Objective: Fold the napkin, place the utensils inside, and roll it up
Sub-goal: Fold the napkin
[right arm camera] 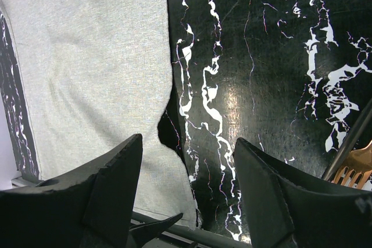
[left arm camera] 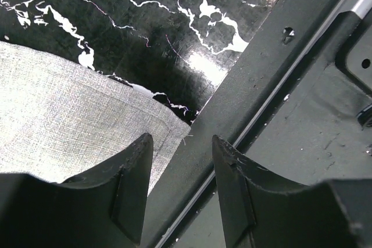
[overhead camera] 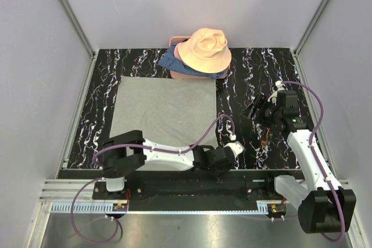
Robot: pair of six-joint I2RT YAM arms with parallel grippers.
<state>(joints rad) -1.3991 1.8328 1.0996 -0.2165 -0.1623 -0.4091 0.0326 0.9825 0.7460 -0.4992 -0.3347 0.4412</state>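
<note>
The light-grey napkin [overhead camera: 163, 108] lies flat and unfolded on the black marbled table. My left gripper [overhead camera: 225, 156] is open and empty, low at the napkin's near right corner. In the left wrist view its fingers straddle that corner [left arm camera: 168, 125] and the table's front rail. My right gripper [overhead camera: 260, 111] is open and empty, above bare table right of the napkin. Its wrist view shows the napkin [right arm camera: 93, 56] to the left. Copper-brown utensils [overhead camera: 267, 138] lie partly hidden under the right arm. A fork's tines [right arm camera: 356, 170] show at the right edge of the right wrist view.
A peach bucket hat [overhead camera: 204, 47] sits on blue patterned fabric [overhead camera: 170, 60] and a pink box at the table's back edge. Grey walls enclose the table on three sides. A black front rail [left arm camera: 244, 91] runs along the near edge.
</note>
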